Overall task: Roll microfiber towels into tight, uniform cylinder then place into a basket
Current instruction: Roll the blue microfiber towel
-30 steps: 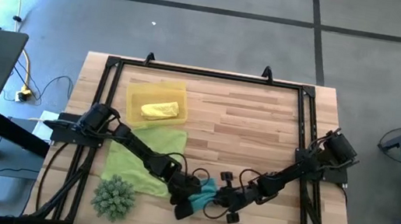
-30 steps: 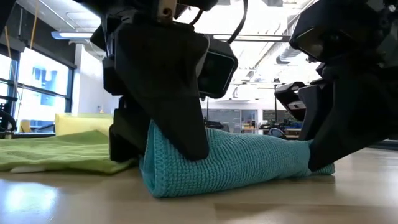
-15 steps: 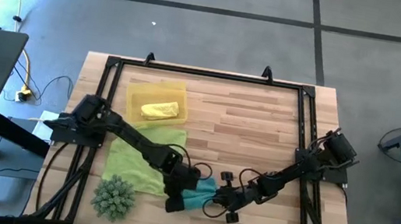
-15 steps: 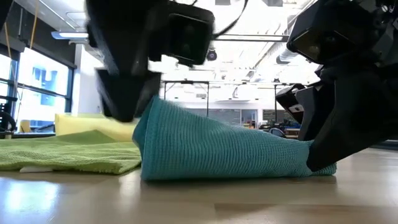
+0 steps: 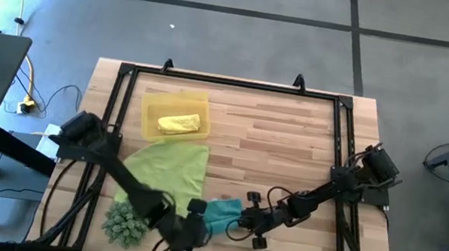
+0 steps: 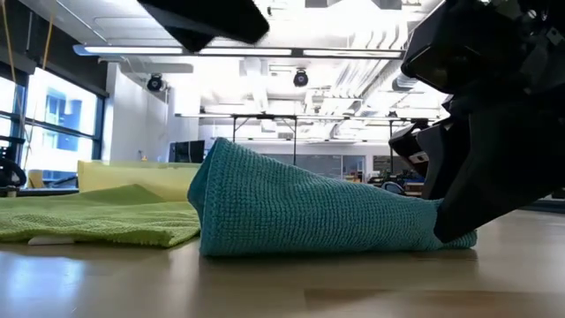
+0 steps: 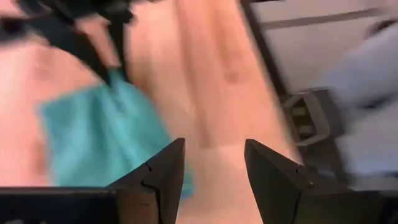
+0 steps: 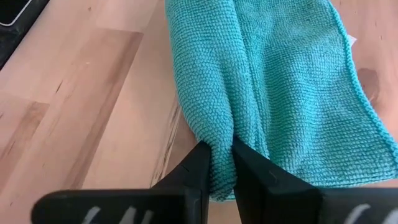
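Progress: one of three done. We see the yellow towel point(image 5: 178, 123) rolled and lying inside the basket point(image 5: 152, 101) at the far left of the table point(image 5: 292, 144). The lime green towel point(image 5: 167, 170) lies spread flat just in front of the basket, not yet rolled.

The teal towel point(image 5: 221, 212) sits near the front edge, partly rolled: the low view shows a loose wedge, thick at one end and flat at the other, not a tight cylinder.

The right gripper point(image 8: 216, 163) pinches one end of the teal towel between nearly closed fingers. The left gripper point(image 7: 211, 163) is off the cloth, fingers spread and empty, near the table's front edge.

Left to do, in our judgement: tighten the teal roll and place it, then roll the green.

Surroundings: a spiky green ball point(image 5: 125, 221) stands just beside the left arm, near the green towel's front corner; it may crowd that roll.
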